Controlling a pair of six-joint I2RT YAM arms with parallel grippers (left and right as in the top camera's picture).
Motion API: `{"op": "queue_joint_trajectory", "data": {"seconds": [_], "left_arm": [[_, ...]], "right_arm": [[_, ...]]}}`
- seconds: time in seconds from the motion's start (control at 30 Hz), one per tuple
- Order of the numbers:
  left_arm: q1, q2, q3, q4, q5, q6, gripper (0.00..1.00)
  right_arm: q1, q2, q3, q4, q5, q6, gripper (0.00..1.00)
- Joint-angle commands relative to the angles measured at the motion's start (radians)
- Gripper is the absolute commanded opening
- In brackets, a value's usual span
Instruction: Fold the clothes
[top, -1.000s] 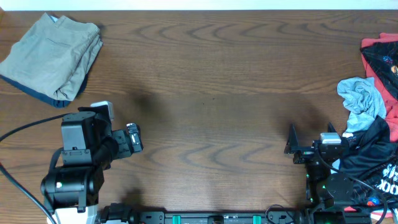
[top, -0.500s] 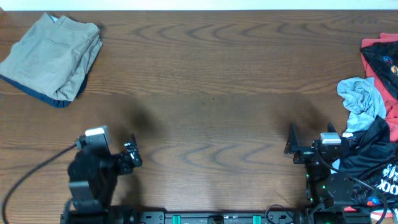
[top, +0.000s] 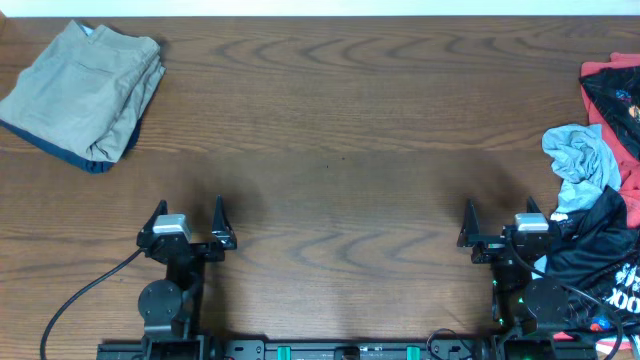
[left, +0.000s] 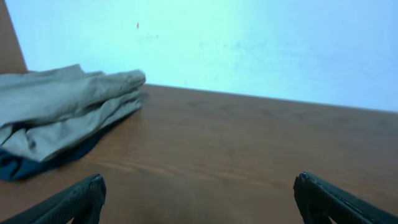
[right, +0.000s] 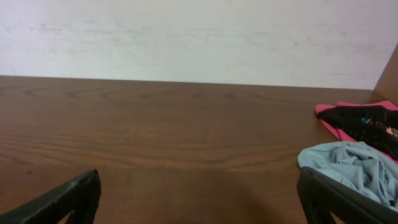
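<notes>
Likely trouble is tangling: the unfolded heap at the counter's right edge crowds the right gripper, jaws apart and empty, which could drag several garments together. The left gripper also gapes empty. Khaki trousers lie folded at the far left corner of the dark wood-grain counter, a pale wall behind

The left arm and right arm are both black, built from rounded joint housings, and each carries a small silver-grey block at the wrist. A thin black cable curves out from the left arm over the worktop, and tiny green lights dot the right arm. The left fingers and right fingers are matte black, flat and tapering to points.
</notes>
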Motion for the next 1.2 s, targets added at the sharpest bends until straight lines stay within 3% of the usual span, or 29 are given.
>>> {"op": "queue_joint_trajectory", "data": {"seconds": [0.0,0.1,1.17], "left_arm": [[-0.011,-0.010,-0.005,-0.027,-0.049,0.044,0.98],[-0.011,-0.010,-0.005,-0.105,-0.050,0.044,0.98],[-0.009,-0.010,-0.005,-0.103,-0.050,0.044,0.98]], "right_arm": [[-0.009,-0.006,-0.001,-0.004,-0.004,-0.011,0.99],[-0.009,-0.006,-0.001,-0.004,-0.004,-0.011,0.99],[-0.009,-0.006,-0.001,-0.004,-0.004,-0.011,0.99]]}}
